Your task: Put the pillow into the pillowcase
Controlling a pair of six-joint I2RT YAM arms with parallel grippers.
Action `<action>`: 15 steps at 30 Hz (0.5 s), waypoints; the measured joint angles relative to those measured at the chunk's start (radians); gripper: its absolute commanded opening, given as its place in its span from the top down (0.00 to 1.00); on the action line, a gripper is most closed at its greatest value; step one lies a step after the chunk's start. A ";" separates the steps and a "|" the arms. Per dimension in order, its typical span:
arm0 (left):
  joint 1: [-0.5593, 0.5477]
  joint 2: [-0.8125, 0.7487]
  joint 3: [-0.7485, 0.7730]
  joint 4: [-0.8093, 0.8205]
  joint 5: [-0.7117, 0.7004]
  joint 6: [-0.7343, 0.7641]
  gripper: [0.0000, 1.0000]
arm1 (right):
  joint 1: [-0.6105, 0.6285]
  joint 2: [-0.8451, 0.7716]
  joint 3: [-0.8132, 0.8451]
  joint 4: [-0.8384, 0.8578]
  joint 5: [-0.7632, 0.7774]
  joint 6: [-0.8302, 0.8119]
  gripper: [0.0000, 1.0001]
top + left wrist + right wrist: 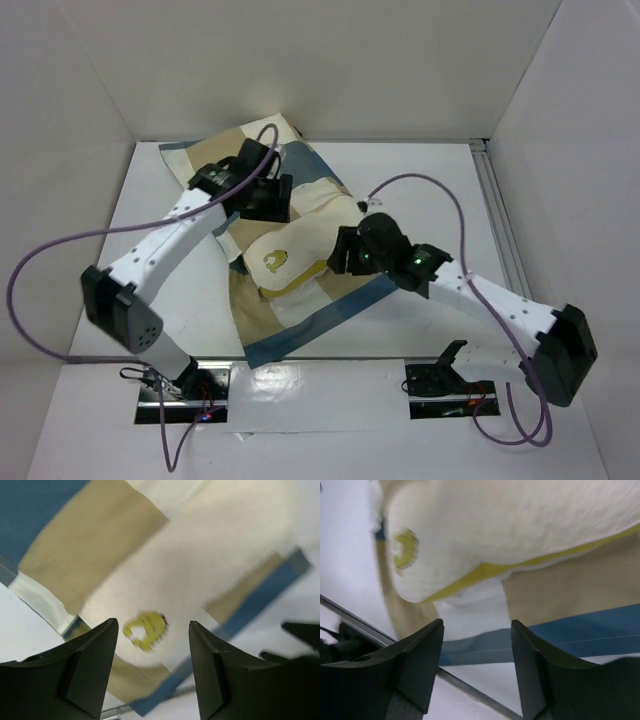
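The pillowcase (262,335), in blue, tan and cream checks, lies spread across the middle of the table. The cream pillow (305,232) rests on it, its yellow logo (275,261) facing up near the front end. My left gripper (266,197) hovers over the pillow's far left part, open and empty. In the left wrist view the logo (145,630) shows between the fingers (100,655), well below them. My right gripper (346,251) stands open at the pillow's right edge. The right wrist view shows the pillow (510,520), its yellow band (470,575) and the pillowcase (580,625) beneath.
White walls enclose the table on three sides. A metal rail (490,200) runs along the right wall. Purple cables (40,255) loop off both arms. A grey strip (465,685) marks the table's edge below the right gripper.
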 measured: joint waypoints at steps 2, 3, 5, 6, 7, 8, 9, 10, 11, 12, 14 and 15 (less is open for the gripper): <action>-0.001 0.116 0.022 0.022 -0.092 0.030 0.15 | 0.001 0.040 -0.082 0.068 -0.053 0.054 0.24; -0.001 0.170 0.028 0.029 -0.132 0.043 0.14 | 0.001 0.077 -0.119 0.092 -0.077 0.076 0.21; 0.005 0.263 0.030 0.046 -0.208 0.059 0.14 | 0.000 0.154 -0.190 0.123 -0.124 0.122 0.16; 0.007 0.294 0.033 0.048 -0.246 0.058 0.14 | -0.001 0.175 -0.206 0.126 -0.142 0.134 0.14; 0.010 0.319 0.035 0.053 -0.277 0.058 0.14 | -0.003 0.192 -0.209 0.127 -0.163 0.149 0.14; 0.013 0.338 0.035 0.062 -0.304 0.059 0.15 | -0.004 0.202 -0.209 0.143 -0.178 0.158 0.13; 0.016 0.349 0.035 0.072 -0.320 0.062 0.15 | -0.005 0.204 -0.206 0.159 -0.190 0.164 0.13; 0.019 0.354 0.035 0.082 -0.331 0.066 0.17 | -0.006 0.205 -0.200 0.169 -0.202 0.169 0.12; 0.023 0.357 0.037 0.094 -0.339 0.078 0.19 | -0.009 0.205 -0.191 0.183 -0.214 0.175 0.12; 0.026 0.360 0.042 0.101 -0.343 0.085 0.19 | -0.011 0.205 -0.183 0.195 -0.225 0.178 0.12; 0.030 0.372 0.058 0.119 -0.337 0.109 0.21 | -0.026 0.204 -0.172 0.217 -0.255 0.183 0.11; 0.031 0.379 0.066 0.130 -0.328 0.119 0.21 | -0.039 0.204 -0.170 0.227 -0.268 0.188 0.11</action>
